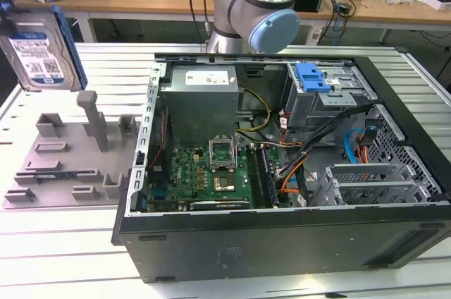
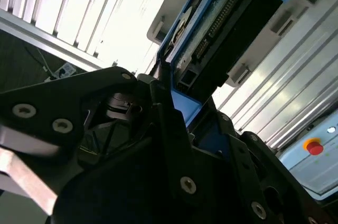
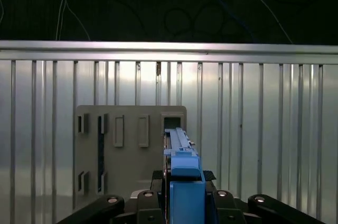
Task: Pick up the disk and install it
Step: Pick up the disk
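The disk [image 1: 36, 51], a silver drive with a white-and-blue label in a blue carrier, hangs upright at the exterior view's far left, above the grey fixture [image 1: 63, 151]. In the first wrist view the disk [image 3: 181, 147] stands edge-on between the black fingers [image 3: 153, 200]. My gripper [image 3: 185, 195] is shut on its blue carrier. The second wrist view shows the disk [image 2: 222, 23] from its connector side, with my gripper [image 2: 177, 121] clamped on the blue bracket end. The grey fixture [image 3: 127, 150] lies on the slatted table beneath the disk.
An open computer case [image 1: 282, 242] lies at the middle and right. Inside it are a grey power-supply box [image 1: 201, 98], a green motherboard [image 1: 211, 172], loose cables and a blue latch [image 1: 312, 77] over the drive bay. The arm's base [image 1: 254, 3] stands behind the case. The fixture carries an upright post [image 1: 91, 119].
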{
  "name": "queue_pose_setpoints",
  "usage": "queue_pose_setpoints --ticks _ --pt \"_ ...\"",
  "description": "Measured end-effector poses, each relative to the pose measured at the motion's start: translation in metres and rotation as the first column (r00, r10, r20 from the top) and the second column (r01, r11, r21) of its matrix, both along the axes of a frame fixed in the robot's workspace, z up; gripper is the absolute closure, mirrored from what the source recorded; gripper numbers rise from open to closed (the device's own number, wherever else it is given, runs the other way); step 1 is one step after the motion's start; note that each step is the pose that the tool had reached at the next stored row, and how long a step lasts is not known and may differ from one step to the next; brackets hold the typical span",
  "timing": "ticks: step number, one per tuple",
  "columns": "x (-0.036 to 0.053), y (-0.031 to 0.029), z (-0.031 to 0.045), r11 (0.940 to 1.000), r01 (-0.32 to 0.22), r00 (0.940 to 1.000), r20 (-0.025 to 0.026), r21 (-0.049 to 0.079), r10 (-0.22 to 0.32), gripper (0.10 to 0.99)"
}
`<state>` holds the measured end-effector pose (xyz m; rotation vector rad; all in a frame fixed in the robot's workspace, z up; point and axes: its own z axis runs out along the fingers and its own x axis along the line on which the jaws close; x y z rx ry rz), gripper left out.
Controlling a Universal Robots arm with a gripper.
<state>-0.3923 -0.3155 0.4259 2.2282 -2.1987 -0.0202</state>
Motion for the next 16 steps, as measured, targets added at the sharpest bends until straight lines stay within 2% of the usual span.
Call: queue_pose_setpoints --ticks 3,4,7,8,13,16 --pt "0.0007 0.0000 0.0151 1.0000 0.000 1.0000 0.0000 0.000 0.000 0.718" --pt "0.0013 0.0000 0.0268 1.0000 0.000 1.0000 -0.0001 0.000 0.000 0.718" --pt "0.0025 0.0000 0.0513 1.0000 0.000 1.0000 -0.0001 0.000 0.000 0.718" --pt "0.0026 0.0000 0.0534 1.0000 0.000 1.0000 0.0001 0.000 0.000 0.718" --pt "0.0032 -0.0003 0.0536 1.0000 0.000 1.0000 -0.0001 0.000 0.000 0.718" --pt "0.0147 -0.0045 0.0537 1.0000 0.000 1.0000 -0.0017 0.000 0.000 0.718"
